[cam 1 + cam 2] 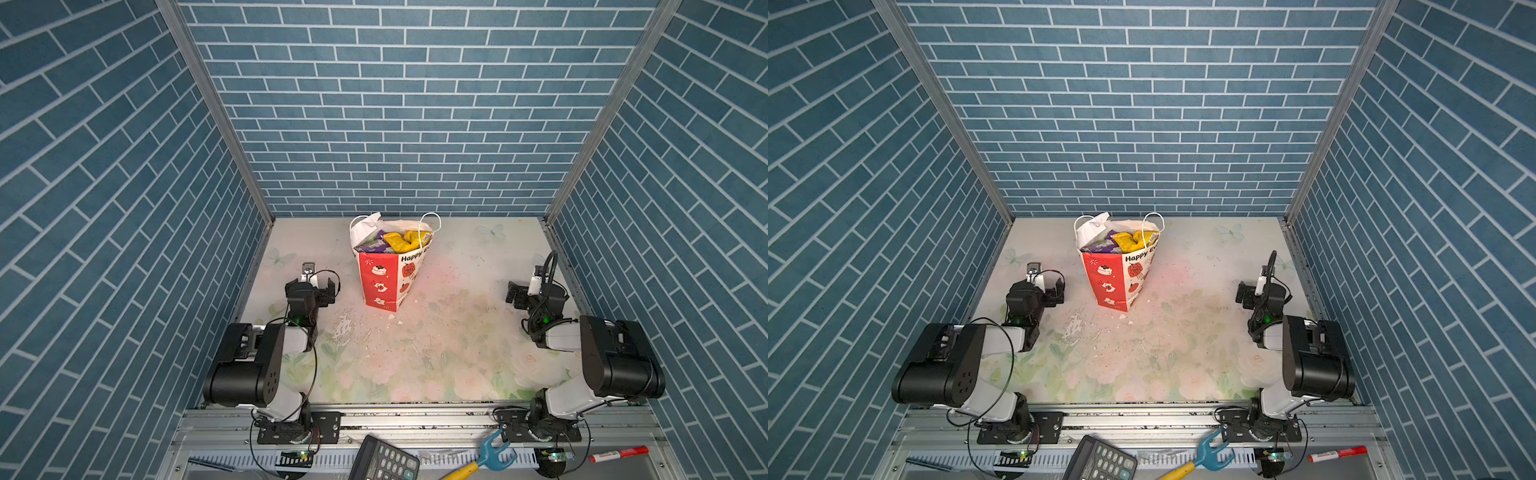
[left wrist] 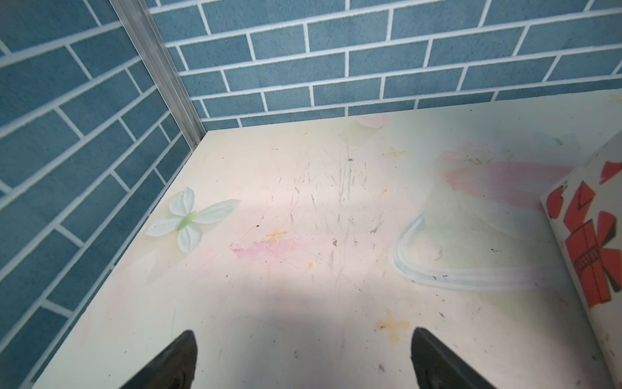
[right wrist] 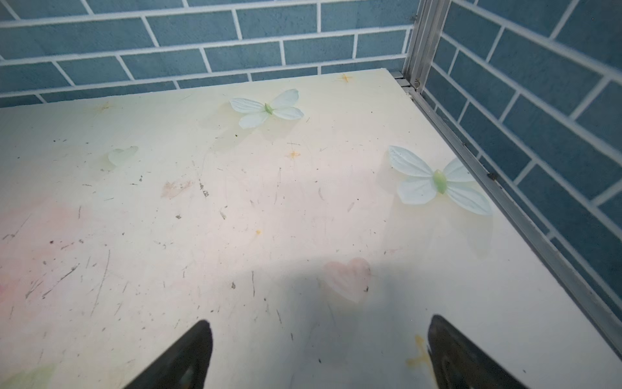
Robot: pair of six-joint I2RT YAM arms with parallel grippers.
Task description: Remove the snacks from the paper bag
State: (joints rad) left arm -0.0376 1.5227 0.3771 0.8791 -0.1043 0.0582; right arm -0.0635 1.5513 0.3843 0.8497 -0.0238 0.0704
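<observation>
We see the paper bag [image 1: 388,278] standing upright at the back middle of the desk [image 1: 457,340], mouth open, in both top views. The snacks [image 1: 395,243] are inside it, up at the mouth. A yellow packet [image 1: 406,241] and a purple packet [image 1: 374,248] show; the rest we cannot make out. The left gripper [image 2: 304,336] is spread wide, empty, low over the desk, left of the bag and not touching it. The right gripper [image 3: 319,325] is spread wide too, empty, well right of the bag, near the side wall [image 3: 538,101].
</observation>
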